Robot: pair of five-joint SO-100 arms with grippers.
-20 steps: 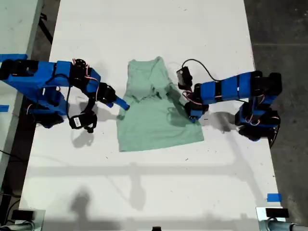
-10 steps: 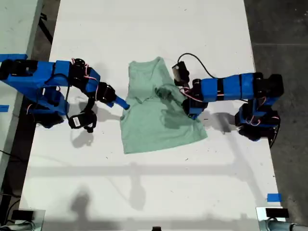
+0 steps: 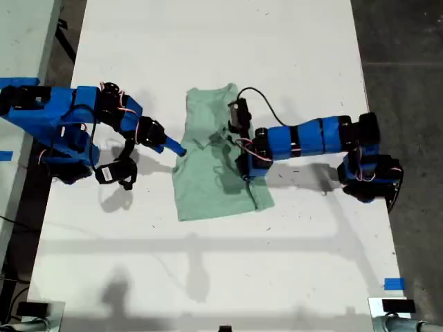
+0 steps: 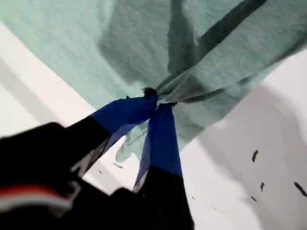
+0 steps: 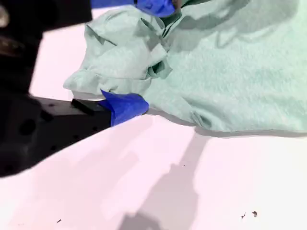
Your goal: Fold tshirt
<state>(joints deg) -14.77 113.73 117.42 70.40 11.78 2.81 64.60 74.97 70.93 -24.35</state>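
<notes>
A white tabletop point(image 3: 208, 277) carries a pale mint-green tshirt point(image 3: 208, 190), wrinkled and partly folded, lying near the middle of the tabletop, well clear of all its edges. Two blue arms reach in, one from the tabletop edge at the exterior view's left and one from the edge at the exterior view's right. My first gripper point(image 3: 246, 166), on the arm from the exterior view's right, is over the shirt's middle; its wrist view shows the blue jaws pinched tight on a gathered fold of cloth point(image 4: 225, 52). My second gripper point(image 3: 178, 150) is at the shirt's side nearest the exterior view's left edge. Its jaws stand apart and grip nothing.
</notes>
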